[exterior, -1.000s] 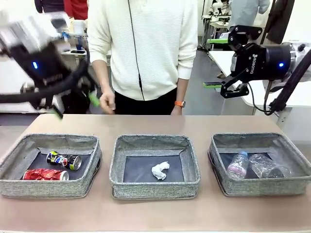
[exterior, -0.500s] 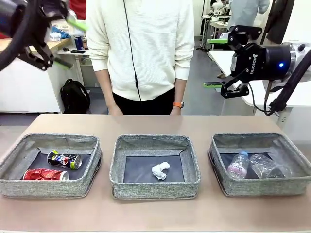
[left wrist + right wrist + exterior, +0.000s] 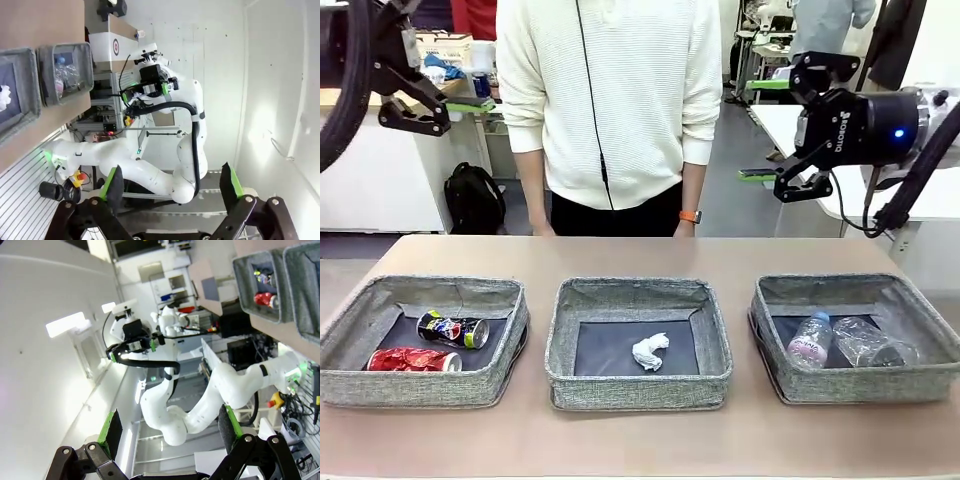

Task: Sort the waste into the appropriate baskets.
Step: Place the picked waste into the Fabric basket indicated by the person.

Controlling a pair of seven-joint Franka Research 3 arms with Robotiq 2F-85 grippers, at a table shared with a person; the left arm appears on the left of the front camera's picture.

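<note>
- Three grey baskets sit in a row on the bench (image 3: 640, 255), taken here from the middle basket (image 3: 638, 393): the left basket (image 3: 420, 388) lies to its left, the right basket (image 3: 860, 385) to its right, none of them touching
- Front view: the white paper wad (image 3: 649, 351) lies alone on the middle basket's dark bottom
- Left of the middle basket, the left basket has the dented red soda can (image 3: 412, 360) on its side by its near wall, with the dark blue soda can (image 3: 452, 329) just behind it
- Right of the middle basket, the right basket has the small pink-labelled clear bottle (image 3: 809, 340) with the clear label-free plastic bottle (image 3: 868, 343) just beside it
- Front view also gives both hands raised well above the baskets: the left hand (image 3: 445, 103) up and left of the middle basket, the right hand (image 3: 765, 130) up and right, each with green-padded fingers spread and empty
- A person in a cream sweater (image 3: 610, 90) stands behind the middle basket at the bench's far edge
- Left wrist view, rolled sideways, shows the left hand's own spread fingers (image 3: 111, 182) against a white wall (image 3: 170, 150), with the right arm and the right basket off to one side
- Right wrist view shows its spread fingers (image 3: 111, 432), the left arm (image 3: 171, 422) and the red can in its basket
</note>
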